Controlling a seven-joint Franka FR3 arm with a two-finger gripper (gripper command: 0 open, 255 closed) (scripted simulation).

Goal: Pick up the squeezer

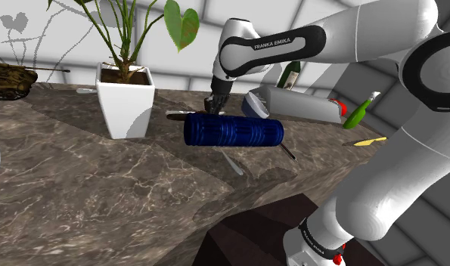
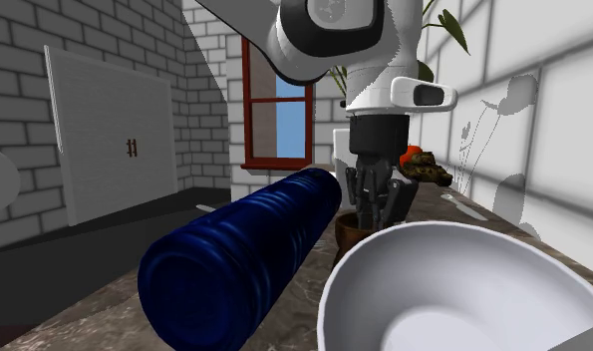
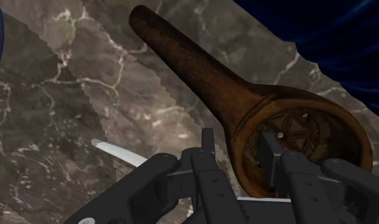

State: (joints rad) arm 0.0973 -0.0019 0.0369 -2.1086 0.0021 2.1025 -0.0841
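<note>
You see black gripper (image 3: 239, 153) low over marble counter (image 3: 67, 127), fingers (image 3: 207, 149) spread, straddling bowl rim of brown wooden squeezer (image 3: 245, 108). Shoulder view centre: squeezer just behind blue ribbed cylinder (image 1: 233, 130).

White arm (image 1: 374, 38), dark joints (image 1: 407, 69), black fingers (image 3: 207, 167)

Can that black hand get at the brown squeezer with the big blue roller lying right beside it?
Probably yes. The hand is down at the squeezer, fingers apart astride its round bowl's rim; the blue roller lies alongside, not in between.
</note>
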